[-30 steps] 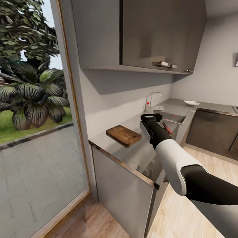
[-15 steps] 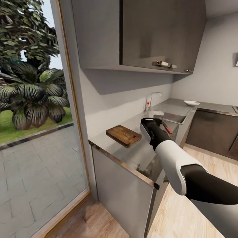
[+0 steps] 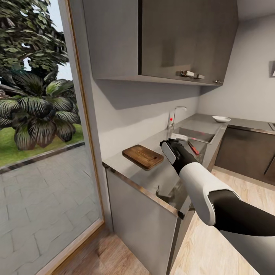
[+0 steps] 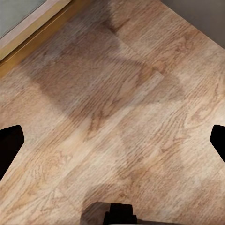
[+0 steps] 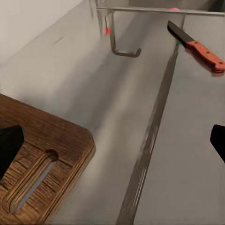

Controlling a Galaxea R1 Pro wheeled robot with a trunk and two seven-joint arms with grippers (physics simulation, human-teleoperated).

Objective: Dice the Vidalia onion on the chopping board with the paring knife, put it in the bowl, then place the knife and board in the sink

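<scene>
The right gripper (image 3: 172, 142) has dropped toward the chopping board (image 3: 143, 156), fingers spread; no writing legible.

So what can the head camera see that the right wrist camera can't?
The head view alone takes in the white bowl far along the countertop, the wall cabinets, the garden plants outside, and the right arm itself. The right wrist view alone gives a close look at the board's oblong handle slot. Both share the chopping board, the red-handled paring knife and the chrome tap.
</scene>
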